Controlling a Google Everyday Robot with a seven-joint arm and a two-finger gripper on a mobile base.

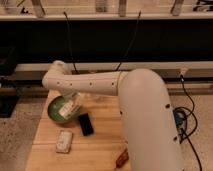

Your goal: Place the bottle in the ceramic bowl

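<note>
though the gripper (75, 102) hangs at the bench's (102, 145) far-left corner, we cannot tell its grip. white plastic bottle (71, 110) sits over the round glazed bowl (56, 111).

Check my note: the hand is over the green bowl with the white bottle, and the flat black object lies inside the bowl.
One error: the flat black object lies on the wooden table beside the green bowl, not inside it, as the camera view shows. The hand is over the bowl with the white bottle.
</note>
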